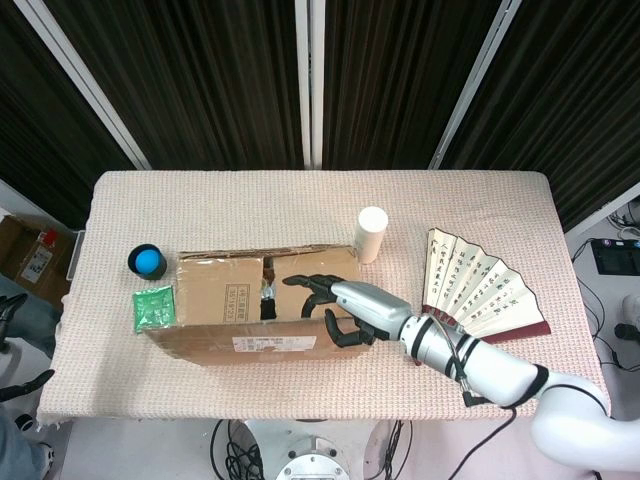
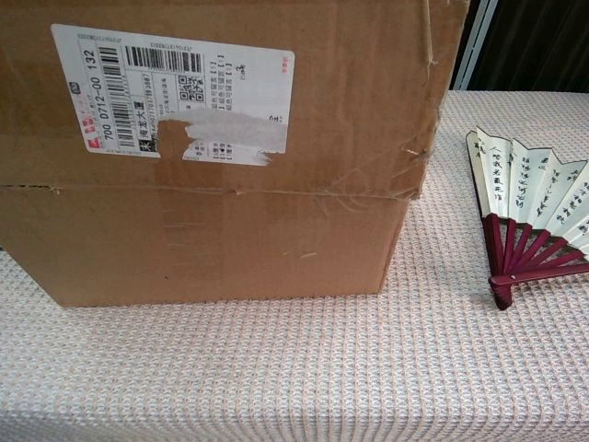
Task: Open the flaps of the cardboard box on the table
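The cardboard box (image 1: 250, 318) lies mid-table, left of centre. Its near long flap (image 2: 239, 92) stands raised towards me and fills the top of the chest view, white shipping label facing the camera, above the box's front wall (image 2: 202, 244). My right hand (image 1: 333, 308) grips that flap's upper edge near its right end, fingers over the inner side and thumb on the outer side. Behind the flap the dark inside of the box (image 1: 270, 295) shows. The chest view hides the hand behind the flap. My left hand shows at the left edge of the head view, beside the table.
A white cylinder (image 1: 372, 233) stands just behind the box's right end. An open paper fan (image 1: 480, 285) (image 2: 529, 221) lies to the right. A blue ball in a black holder (image 1: 147, 261) and a green packet (image 1: 153, 308) sit left of the box.
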Controlling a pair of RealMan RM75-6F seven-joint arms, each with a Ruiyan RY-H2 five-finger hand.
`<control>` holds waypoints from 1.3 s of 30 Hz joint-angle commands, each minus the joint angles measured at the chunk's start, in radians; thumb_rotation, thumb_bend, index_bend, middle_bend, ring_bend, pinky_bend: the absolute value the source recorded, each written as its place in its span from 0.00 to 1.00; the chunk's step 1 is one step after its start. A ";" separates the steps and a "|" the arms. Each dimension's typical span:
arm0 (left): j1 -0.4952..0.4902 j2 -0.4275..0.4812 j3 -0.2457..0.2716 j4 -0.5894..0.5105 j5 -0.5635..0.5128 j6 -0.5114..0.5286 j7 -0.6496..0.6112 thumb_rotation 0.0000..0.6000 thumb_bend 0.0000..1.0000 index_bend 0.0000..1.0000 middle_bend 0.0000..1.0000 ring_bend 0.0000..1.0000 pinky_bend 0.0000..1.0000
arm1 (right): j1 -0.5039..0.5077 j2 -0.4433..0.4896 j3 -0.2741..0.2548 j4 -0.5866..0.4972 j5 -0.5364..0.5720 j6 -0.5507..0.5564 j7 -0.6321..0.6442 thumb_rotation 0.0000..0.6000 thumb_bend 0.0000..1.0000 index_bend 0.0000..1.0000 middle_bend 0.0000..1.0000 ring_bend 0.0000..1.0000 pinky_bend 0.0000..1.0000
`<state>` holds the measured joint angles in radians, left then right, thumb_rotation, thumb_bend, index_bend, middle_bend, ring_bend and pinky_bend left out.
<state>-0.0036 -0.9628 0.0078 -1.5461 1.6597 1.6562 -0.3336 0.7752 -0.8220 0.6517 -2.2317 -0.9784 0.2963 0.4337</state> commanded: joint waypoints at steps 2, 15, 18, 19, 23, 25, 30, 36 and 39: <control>0.002 0.015 0.005 -0.029 0.027 0.019 0.028 1.00 0.03 0.05 0.11 0.07 0.17 | -0.130 0.039 0.087 -0.083 -0.154 -0.087 0.078 1.00 0.83 0.00 0.37 0.00 0.00; 0.002 0.014 0.006 -0.033 0.011 0.013 0.024 1.00 0.03 0.05 0.11 0.07 0.17 | -0.193 -0.053 0.035 -0.017 -0.422 -0.007 -0.064 1.00 0.83 0.00 0.23 0.00 0.00; 0.001 0.006 0.006 -0.023 0.006 0.008 0.013 1.00 0.03 0.05 0.11 0.07 0.17 | -0.158 -0.118 -0.044 0.052 -0.508 0.072 -0.245 1.00 0.84 0.01 0.18 0.00 0.00; 0.000 0.002 0.006 -0.018 0.005 0.006 0.011 1.00 0.04 0.05 0.11 0.07 0.17 | -0.132 -0.144 -0.072 0.080 -0.515 0.086 -0.325 1.00 0.84 0.02 0.18 0.00 0.00; -0.001 -0.004 0.007 -0.003 0.000 0.002 -0.005 1.00 0.04 0.05 0.11 0.07 0.17 | -0.037 -0.238 -0.150 0.168 -0.459 0.119 -0.606 1.00 0.84 0.20 0.19 0.00 0.00; 0.001 -0.004 0.006 0.006 -0.005 0.002 -0.016 1.00 0.03 0.05 0.11 0.07 0.17 | 0.016 -0.291 -0.190 0.198 -0.378 0.143 -0.732 1.00 0.84 0.24 0.19 0.00 0.00; 0.006 -0.003 0.007 0.030 -0.013 0.008 -0.051 1.00 0.04 0.05 0.11 0.07 0.17 | 0.158 -0.396 -0.295 0.242 -0.139 0.243 -0.988 1.00 0.84 0.27 0.21 0.00 0.00; 0.013 -0.008 0.009 0.057 -0.018 0.015 -0.083 1.00 0.04 0.05 0.11 0.07 0.17 | 0.305 -0.481 -0.400 0.251 0.107 0.377 -1.180 1.00 0.85 0.26 0.21 0.00 0.00; 0.017 -0.012 0.007 0.072 -0.016 0.028 -0.104 1.00 0.04 0.04 0.11 0.07 0.17 | 0.354 -0.516 -0.437 0.249 0.188 0.434 -1.224 1.00 0.85 0.25 0.20 0.00 0.00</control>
<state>0.0119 -0.9732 0.0156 -1.4788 1.6434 1.6803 -0.4325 1.0525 -1.2762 0.2805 -2.0012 -0.8798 0.6535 -0.7140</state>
